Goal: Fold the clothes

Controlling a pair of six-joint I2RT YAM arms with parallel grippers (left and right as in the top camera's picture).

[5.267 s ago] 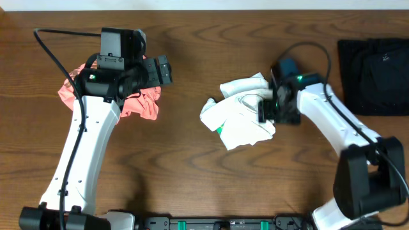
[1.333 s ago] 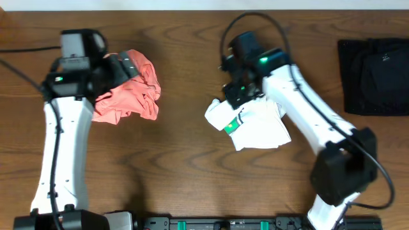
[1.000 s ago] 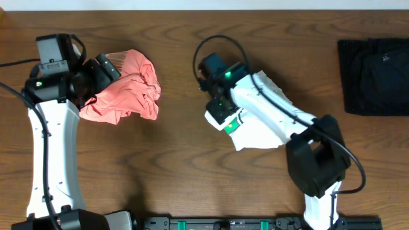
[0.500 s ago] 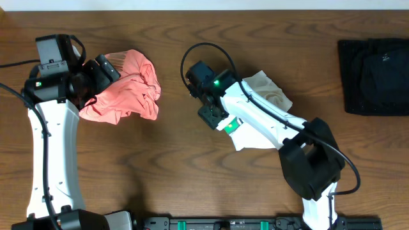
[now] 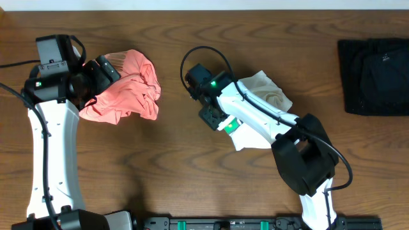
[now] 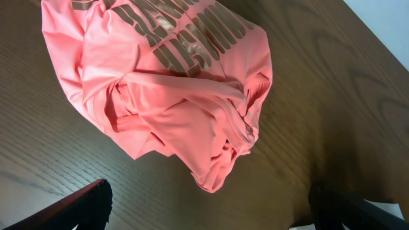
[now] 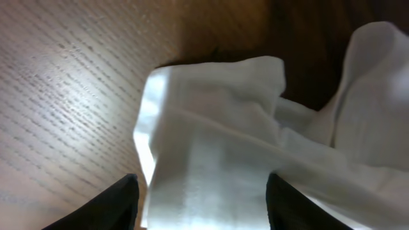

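Two garments: a crumpled coral-pink shirt with brown printed lettering [image 5: 128, 96] lies bunched at the left of the brown wooden table [image 5: 172, 166]. A plain white short-sleeved T-shirt of thin soft fabric [image 5: 273, 94] lies rumpled near the middle, well apart from it.
Bystander: a black folded garment [image 5: 374, 67] sits at the far right, no part of this job.
Left gripper [image 6: 208, 195]: jaws spread wide with nothing between them, hovering high above the coral shirt. The lettering faces up in the wrist view.
Right gripper [image 7: 201, 185]: jaws partly apart, astride the left-hand edge of the white T-shirt. The cloth between them lies flat rather than bunched, so I judge there is no pinch yet.
Step in hand: most likely taking hold of the white T-shirt's edge to spread it out. Neither garment looks folded yet.
Doing it well: lower until both fingertips bracket a single layer near a corner or hem, then close fully before lifting. Pull outward low over the table so the thin fabric drags flat instead of balling up.
Risk: catching two layers at once, or a shallow bite that slips off the soft cloth. The arm covers much of the shirt from overhead, so where its sleeves lie cannot be told.
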